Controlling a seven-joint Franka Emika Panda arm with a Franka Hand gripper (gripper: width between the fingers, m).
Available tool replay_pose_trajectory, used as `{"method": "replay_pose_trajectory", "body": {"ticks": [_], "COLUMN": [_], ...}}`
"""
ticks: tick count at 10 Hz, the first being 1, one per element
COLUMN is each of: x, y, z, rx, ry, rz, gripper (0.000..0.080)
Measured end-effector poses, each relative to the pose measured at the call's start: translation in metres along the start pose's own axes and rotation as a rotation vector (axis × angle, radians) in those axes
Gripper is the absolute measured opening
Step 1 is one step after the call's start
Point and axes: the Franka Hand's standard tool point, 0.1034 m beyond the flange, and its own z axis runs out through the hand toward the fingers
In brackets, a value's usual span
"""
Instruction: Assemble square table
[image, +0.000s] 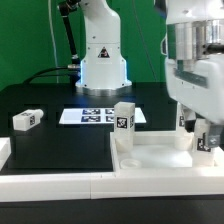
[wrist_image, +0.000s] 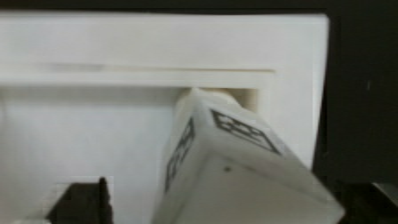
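The white square table top (image: 160, 157) lies at the front of the exterior view's right. One white tagged leg (image: 124, 118) stands upright at its far-left corner. Another leg (image: 27, 120) lies on the black table at the left. My gripper (image: 196, 135) is down at the top's right side, around a third leg (wrist_image: 240, 160). In the wrist view this leg leans with its far end at a corner of the table top (wrist_image: 107, 110). One dark finger (wrist_image: 80, 200) stands apart from the leg with a gap showing. The fourth leg stands at the top's back right, partly hidden behind my gripper.
The marker board (image: 92, 115) lies behind the table top, in front of the robot base (image: 102, 65). Long white border bars (image: 60, 185) run along the front edge and the left edge (image: 4, 150).
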Motion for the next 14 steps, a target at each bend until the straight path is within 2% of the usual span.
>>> {"method": "replay_pose_trajectory", "body": {"ticks": [4, 6, 7, 8, 9, 10, 11, 14], "x": [-0.0001, -0.0078, -0.0076, -0.0070, -0.0070, -0.0079, -0.0075, -0.0067], "y": [-0.0009, -0.0037, -0.0036, -0.0036, -0.0035, -0.0035, -0.0029, -0.0026], "z": [-0.0001, 0.0001, 0.0004, 0.0004, 0.0005, 0.0009, 0.0011, 0.0014], "rx": [-0.004, -0.022, -0.021, -0.020, -0.021, -0.016, -0.014, -0.024], "ry": [0.010, 0.062, 0.062, 0.063, 0.063, 0.059, 0.058, 0.052], "rz": [-0.331, -0.679, -0.676, -0.638, -0.642, -0.557, -0.448, -0.197], "gripper": [0.0648, 0.0648, 0.0648, 0.0562, 0.0427, 0.0427, 0.0289, 0.0290]}}
